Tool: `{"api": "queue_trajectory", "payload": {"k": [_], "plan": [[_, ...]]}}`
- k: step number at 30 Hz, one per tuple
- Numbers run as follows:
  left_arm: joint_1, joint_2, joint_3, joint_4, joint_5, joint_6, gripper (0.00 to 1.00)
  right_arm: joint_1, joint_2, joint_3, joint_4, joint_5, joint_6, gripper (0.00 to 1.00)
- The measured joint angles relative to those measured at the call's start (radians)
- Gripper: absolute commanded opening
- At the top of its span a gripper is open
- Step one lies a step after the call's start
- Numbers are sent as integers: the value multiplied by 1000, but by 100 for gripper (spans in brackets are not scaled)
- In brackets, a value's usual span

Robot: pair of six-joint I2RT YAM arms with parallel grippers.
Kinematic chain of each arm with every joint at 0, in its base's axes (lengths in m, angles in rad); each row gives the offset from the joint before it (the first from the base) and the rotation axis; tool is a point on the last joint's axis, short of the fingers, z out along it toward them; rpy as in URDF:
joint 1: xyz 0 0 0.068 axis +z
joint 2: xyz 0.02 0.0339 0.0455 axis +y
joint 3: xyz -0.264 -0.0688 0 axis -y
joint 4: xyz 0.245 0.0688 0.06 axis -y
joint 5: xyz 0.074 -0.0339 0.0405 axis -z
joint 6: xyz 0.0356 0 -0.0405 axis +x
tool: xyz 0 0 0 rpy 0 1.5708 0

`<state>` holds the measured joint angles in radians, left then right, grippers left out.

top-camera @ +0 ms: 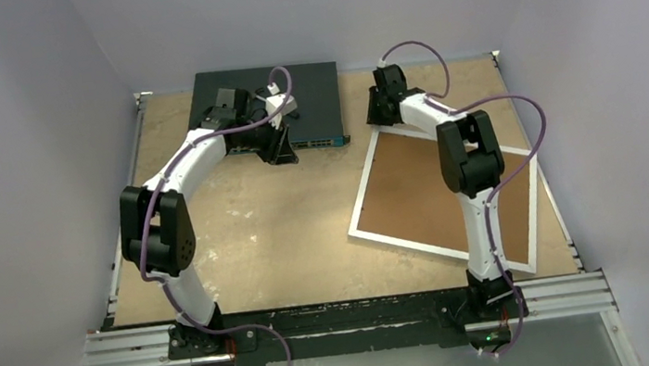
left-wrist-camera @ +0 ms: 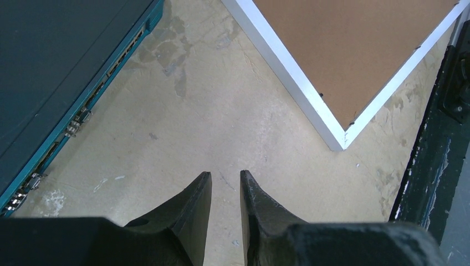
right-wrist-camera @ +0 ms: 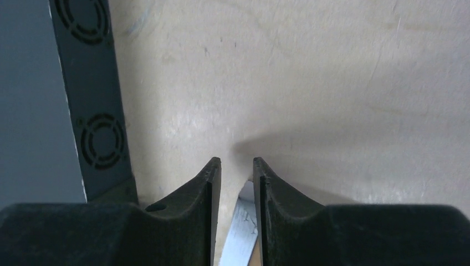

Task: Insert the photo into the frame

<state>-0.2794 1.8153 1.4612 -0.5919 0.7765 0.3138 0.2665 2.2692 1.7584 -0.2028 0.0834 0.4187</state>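
Note:
The frame (top-camera: 411, 196) lies flat on the right half of the table, thin white border around a brown backing. No photo shows in any view. My right gripper (top-camera: 378, 120) is down at the frame's far left corner. In the right wrist view its jaws (right-wrist-camera: 236, 162) stand a narrow gap apart, with the frame's white corner edge (right-wrist-camera: 241, 227) between them, against the right finger and clear of the left. My left gripper (top-camera: 285, 155) hovers beside the dark box, slightly open (left-wrist-camera: 226, 176) over bare table with nothing between its fingers. The frame's near corner (left-wrist-camera: 338, 138) lies ahead to its right.
A dark flat network switch (top-camera: 308, 82) sits at the back centre of the table; its teal port edge (left-wrist-camera: 83, 105) lies to the left of my left gripper, and its vented side (right-wrist-camera: 94, 111) to the left of my right gripper. Grey walls enclose the table.

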Motion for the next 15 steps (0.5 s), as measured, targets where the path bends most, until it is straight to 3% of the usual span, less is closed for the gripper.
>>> {"api": "queue_trajectory", "payload": {"k": [7,11,12,15], "plan": [[5,-8,-5,0,0,0,24,24,-124,-200,36,-92,63,25],[5,-27,-11,1,0,0,24,90,-146,-239,34,-146,90,32],[5,-33,-14,0,0,0,24,109,-146,-238,32,-165,93,35],[5,-47,-18,1,2,0,25,152,-145,-201,-21,-207,92,62]]}}
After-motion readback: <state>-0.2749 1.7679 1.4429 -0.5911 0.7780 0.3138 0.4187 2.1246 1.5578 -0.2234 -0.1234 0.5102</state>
